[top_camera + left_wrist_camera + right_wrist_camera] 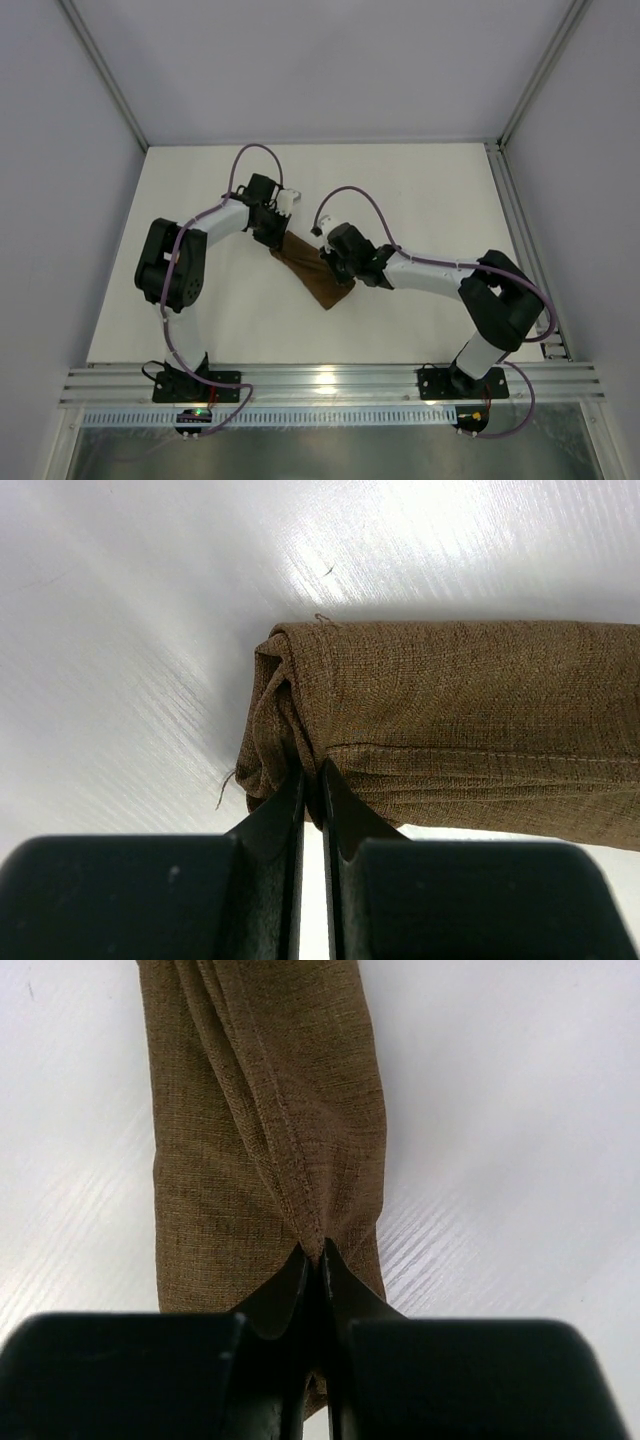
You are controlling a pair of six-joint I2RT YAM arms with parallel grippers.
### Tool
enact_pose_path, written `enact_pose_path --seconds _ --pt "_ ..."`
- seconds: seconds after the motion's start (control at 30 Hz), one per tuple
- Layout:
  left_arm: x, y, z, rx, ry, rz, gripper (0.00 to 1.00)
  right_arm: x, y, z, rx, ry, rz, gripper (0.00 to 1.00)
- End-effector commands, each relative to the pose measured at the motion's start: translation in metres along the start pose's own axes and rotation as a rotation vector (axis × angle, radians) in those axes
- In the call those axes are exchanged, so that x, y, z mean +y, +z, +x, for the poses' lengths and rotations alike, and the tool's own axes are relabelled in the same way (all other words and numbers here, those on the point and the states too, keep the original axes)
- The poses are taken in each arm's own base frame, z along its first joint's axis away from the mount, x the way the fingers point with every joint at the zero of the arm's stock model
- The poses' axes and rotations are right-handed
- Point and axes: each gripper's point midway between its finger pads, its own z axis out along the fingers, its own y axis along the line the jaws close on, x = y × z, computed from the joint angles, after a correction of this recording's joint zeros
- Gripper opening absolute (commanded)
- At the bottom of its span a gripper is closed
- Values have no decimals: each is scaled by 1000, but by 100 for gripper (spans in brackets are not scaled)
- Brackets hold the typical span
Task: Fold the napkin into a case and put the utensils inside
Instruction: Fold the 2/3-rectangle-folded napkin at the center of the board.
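Note:
The dark brown napkin (308, 274) lies on the white table (430, 200) as a narrow folded oblong, running diagonally between the two arms. My left gripper (276, 238) is at its upper-left end. In the left wrist view that gripper (312, 783) is shut on a bunched fold at the end of the napkin (470, 710). My right gripper (337, 262) sits over the lower-right part. In the right wrist view it (316, 1253) is shut on a raised, stitched hem of the napkin (215, 1160). The utensils are out of view.
An aluminium rail (330, 380) runs along the near edge, where both arm bases are bolted. Another rail (520, 240) borders the table's right side. Grey enclosure walls stand at the left, back and right.

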Motion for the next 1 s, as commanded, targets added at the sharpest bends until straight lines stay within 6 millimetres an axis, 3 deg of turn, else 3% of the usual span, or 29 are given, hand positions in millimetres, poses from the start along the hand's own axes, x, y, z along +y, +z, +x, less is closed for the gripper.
enact_pose_path --seconds 0.0,0.17,0.2,0.47,0.5,0.53,0.67,0.73,0.87,0.97 --pt "2 2 -4 -14 -2 -18 0 8 -4 -13 -52 -50 70 6" --pt "4 2 -4 -14 0 -29 0 23 -13 -22 -80 -135 164 3" --pt "5 3 -4 -13 0 -34 0 34 -12 -17 -72 -173 164 3" --pt "9 8 -3 2 -8 -46 0 64 5 20 20 -305 242 3" --pt "8 9 -2 3 -10 -44 0 67 5 20 16 -315 246 5" --pt "8 9 -2 3 -11 -42 0 76 6 19 10 -328 238 16" --pt "8 9 -3 1 -14 -41 0 92 4 5 -27 -294 174 26" --pt "7 9 -3 0 -15 -40 0 100 1 -2 -49 -282 135 26" --pt "6 6 -5 -7 -15 -34 0 101 -2 -7 -62 -260 117 3" --pt "6 4 -6 -14 -15 -37 0 101 2 -4 -38 -237 101 3"
